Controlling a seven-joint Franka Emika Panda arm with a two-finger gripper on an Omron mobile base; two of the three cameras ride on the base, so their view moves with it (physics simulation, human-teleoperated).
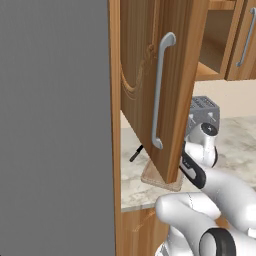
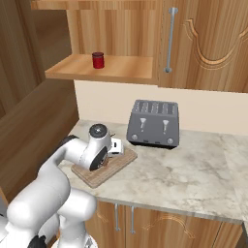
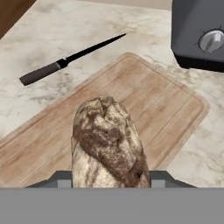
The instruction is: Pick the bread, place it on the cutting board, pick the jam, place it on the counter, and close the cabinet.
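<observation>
The gripper (image 3: 109, 183) is clamped on the bread (image 3: 108, 144) – loaf sits between the jaws, low over the cutting board (image 3: 148, 100), pretty much above its middle in the hand view. Can't tell if the bread is touching the wood yet or hanging just above.

The jam (image 2: 98, 60) is up on the open shelf of the cabinet (image 2: 101, 68), well apart from the arm. The cabinet door (image 1: 150, 85) stands swung out w/ its long handle (image 1: 160, 90) facing the left base view, right over the board's edge.

What could go wrong, as I see it:
- Letting go too high – a rounded loaf could roll off the board onto the counter (image 2: 193, 169), maybe toward the knife (image 3: 65, 61) lying just beside the board.
- Lifting straight up after release: that open door hangs close over the arm, so an elbow or wrist could clip it & knock it.
- Reaching for the jam later, the toaster (image 2: 153, 123) sits near the path; a low swing could bump it.
- Jam jar is small and smooth, prob. easy to tip on the shelf w/ a bad approach.

Count: 1 bread, 1 board, 1 jam jar, 1 knife, 1 toaster, 1 open cabinet door. Toaster shows 4 slots on top, 2 levers in front.
</observation>
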